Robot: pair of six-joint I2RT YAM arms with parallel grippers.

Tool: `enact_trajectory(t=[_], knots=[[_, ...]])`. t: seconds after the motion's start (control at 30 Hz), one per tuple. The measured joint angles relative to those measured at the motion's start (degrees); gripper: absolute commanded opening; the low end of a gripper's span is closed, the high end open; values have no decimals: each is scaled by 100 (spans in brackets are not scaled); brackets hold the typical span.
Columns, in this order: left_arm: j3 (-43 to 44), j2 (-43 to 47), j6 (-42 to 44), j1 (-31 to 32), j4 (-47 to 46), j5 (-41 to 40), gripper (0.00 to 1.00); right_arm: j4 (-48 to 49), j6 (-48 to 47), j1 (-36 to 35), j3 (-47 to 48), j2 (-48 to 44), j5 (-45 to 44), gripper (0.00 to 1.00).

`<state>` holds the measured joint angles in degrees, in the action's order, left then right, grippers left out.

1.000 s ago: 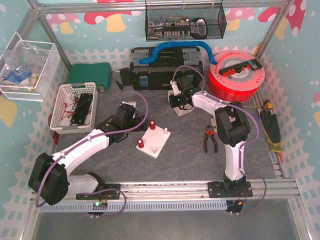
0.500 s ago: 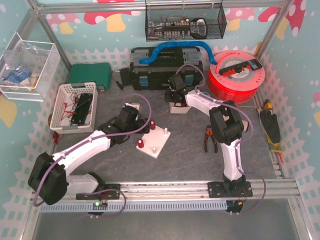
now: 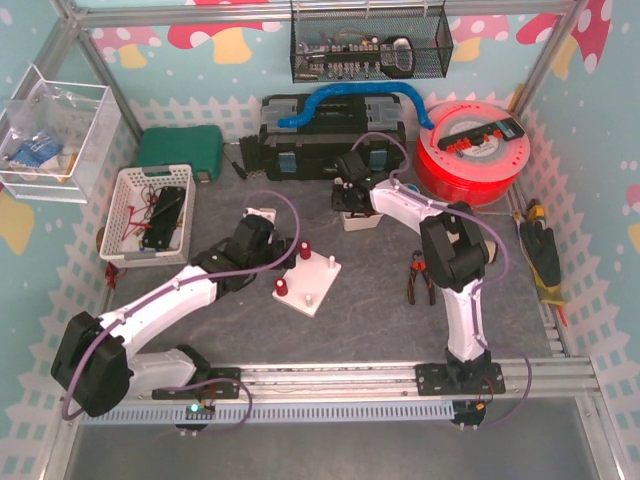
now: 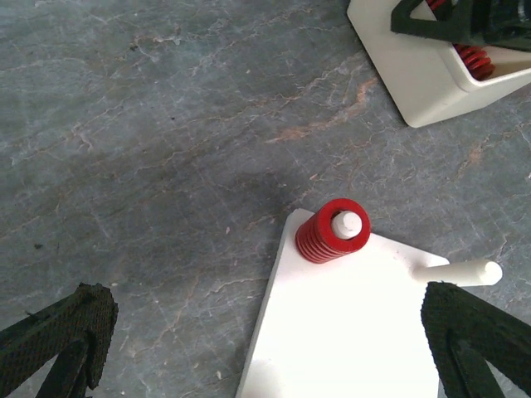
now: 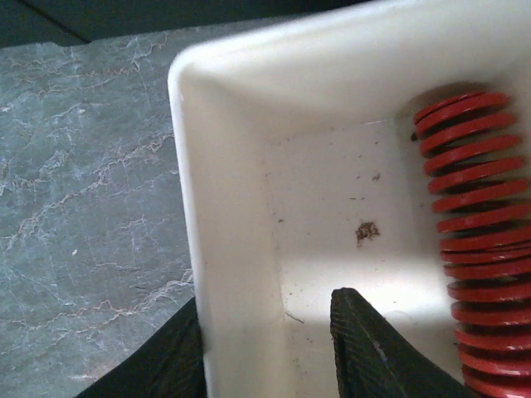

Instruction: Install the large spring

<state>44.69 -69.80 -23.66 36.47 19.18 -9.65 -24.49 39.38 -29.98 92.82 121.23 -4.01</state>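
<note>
Fetching the large spring looked the current step: it lay inside the white bin, right gripper straddled the bin wall, jaws apart, left gripper gaped apart from the bin; next move likely needed recentring over the coils.

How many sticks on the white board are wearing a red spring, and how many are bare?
Pegs wearing a red spring: 2
Bare white pegs: 2
Total pegs on the white plate: 4
</note>
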Motion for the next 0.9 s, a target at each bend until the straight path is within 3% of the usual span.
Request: enact_trajectory(t=[0.27, 0.67, 0.9], knots=[[-20, 83, 17, 0, -24, -72, 99, -127, -264, 81, 0, -157, -302, 33], [-85, 114, 116, 26, -94, -166, 99, -221, -380, 179, 431, -197, 144, 40], [-85, 114, 120, 37, -111, -175, 99, -389, -509, 181, 433, -208, -629, 37]])
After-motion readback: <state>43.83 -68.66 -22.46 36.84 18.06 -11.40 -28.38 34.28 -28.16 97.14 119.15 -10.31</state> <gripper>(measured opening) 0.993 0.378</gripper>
